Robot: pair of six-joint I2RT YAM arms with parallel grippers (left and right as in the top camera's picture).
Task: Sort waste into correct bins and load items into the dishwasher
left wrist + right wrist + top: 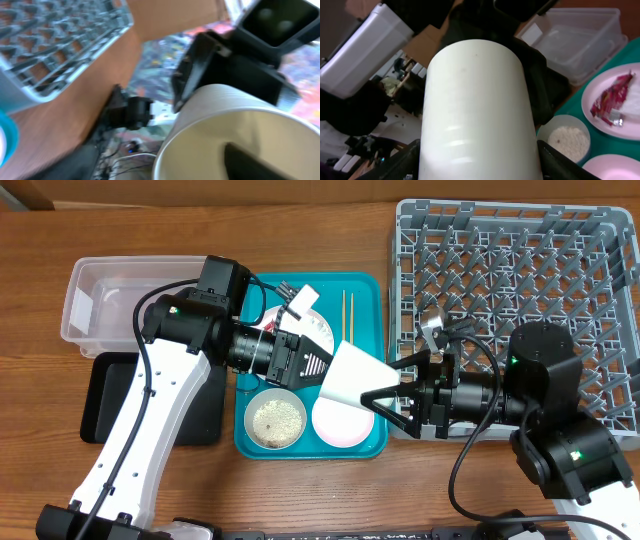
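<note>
- Wood table (300, 220). Grey rack (520, 270) is on the right, teal tray (378, 290) in the middle w/ the dishes on it.
- White cup (352, 375) is up in the air over the tray's right side, sideways, right between the two arms.
- Left gripper (318, 368) is letting go of the cup: one finger (250, 162) is inside the mouth, but it's not pinching the wall. Opening imo.
- Right gripper (385, 385) is spread wide w/ fingers (402, 162) on either side of the cup body, just beside it. Can't tell if they're actually pressing yet.
- Risk: looks like a hand-off. If left comes away before right really clamps, the cup drops onto the pink bowl (340, 425) or rice bowl (277, 420) below.
- Also the cup is smooth & tapered, so a squeeze on the slope could squirt it out.
</note>
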